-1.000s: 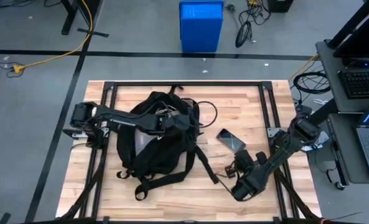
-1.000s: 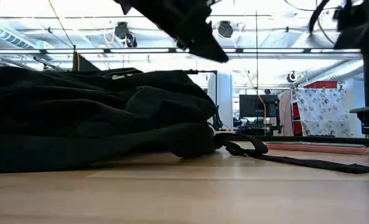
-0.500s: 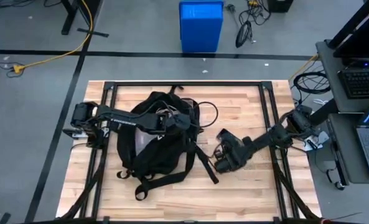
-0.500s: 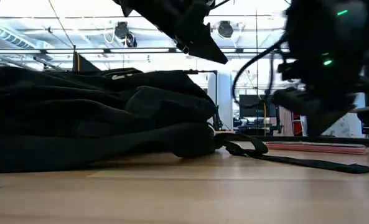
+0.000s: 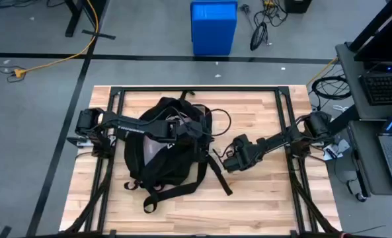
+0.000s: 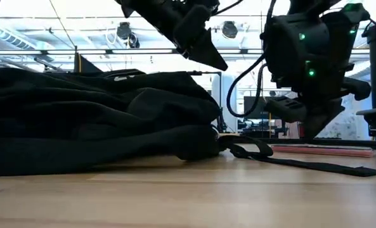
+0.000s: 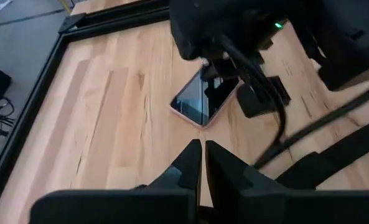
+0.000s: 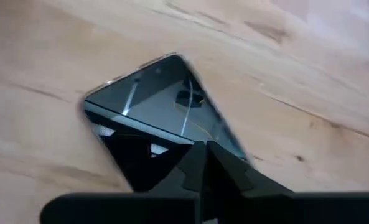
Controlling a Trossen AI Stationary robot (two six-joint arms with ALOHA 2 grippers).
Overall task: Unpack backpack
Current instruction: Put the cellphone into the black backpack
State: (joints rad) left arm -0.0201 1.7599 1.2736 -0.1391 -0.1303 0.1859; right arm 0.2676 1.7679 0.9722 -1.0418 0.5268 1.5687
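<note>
The large black backpack (image 5: 162, 149) lies flat on the wooden table, left of centre, with its straps (image 5: 217, 173) trailing toward the near right. My left gripper (image 5: 204, 132) hangs shut above the backpack's right side (image 6: 216, 60), clear of the fabric. A phone (image 7: 201, 99) with a dark screen and a pink rim lies flat on the wood to the right of the backpack. My right gripper (image 8: 203, 149) is shut and hovers just over the phone (image 8: 150, 109); in the high view it hides the phone. In the low view a gap shows between this gripper (image 6: 309, 126) and the phone (image 6: 321, 150).
Black frame rails (image 5: 116, 99) run around the tabletop. A thin black cable (image 5: 223, 119) loops at the backpack's far right. A strap (image 6: 302, 164) lies flat across the wood near the phone. Bare wood (image 5: 262, 198) lies along the near edge. A blue bin (image 5: 213, 28) stands on the floor beyond.
My right gripper has swung from the near right part of the table toward the far edge and the left, to the phone, and now hangs over it. The backpack and the phone have stayed in place.
</note>
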